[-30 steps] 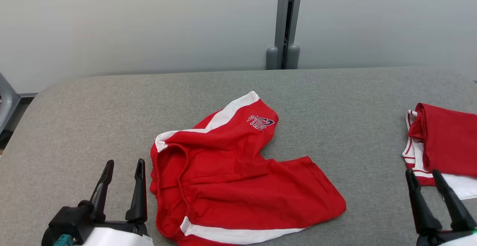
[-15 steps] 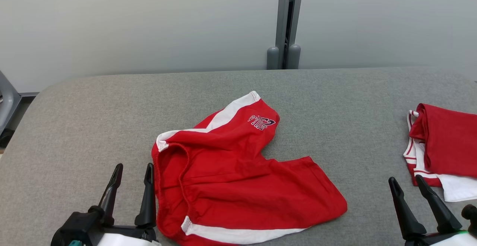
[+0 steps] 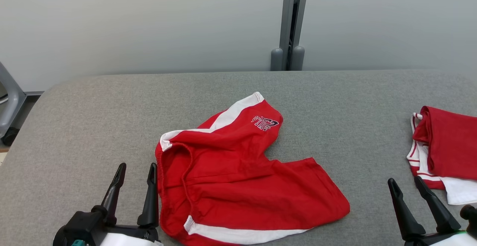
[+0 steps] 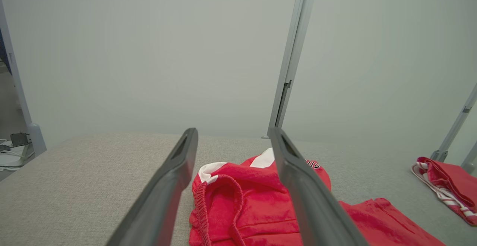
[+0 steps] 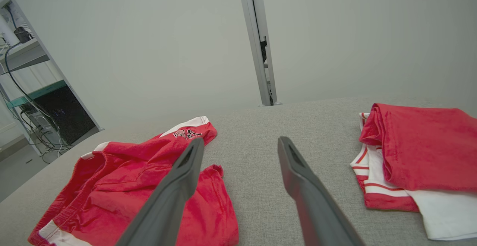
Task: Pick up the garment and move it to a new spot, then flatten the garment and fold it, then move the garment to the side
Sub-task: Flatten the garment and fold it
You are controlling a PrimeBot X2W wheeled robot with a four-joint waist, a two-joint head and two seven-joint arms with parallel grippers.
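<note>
Shorts, red w/ white side stripes, are seen lying crumpled at centre-front of the grey padded table. The waistband is toward the L and the legs are splayed to the R; not yet lifted. L gripper is held wide w/ nothing in it, its right finger just beside the waistband. Contact can't be told from the head view, prob. apart. R gripper is also spread wide and empty, near the folded red/white pile but clear of it.

Vs 1 s ago: the whole head view is shifted a bit (pillar now further R), so the cam was moved. Apart from that, both grippers have barely moved. Judged: approach for the first pick-up is not visibly underway, grasp not begun.
</note>
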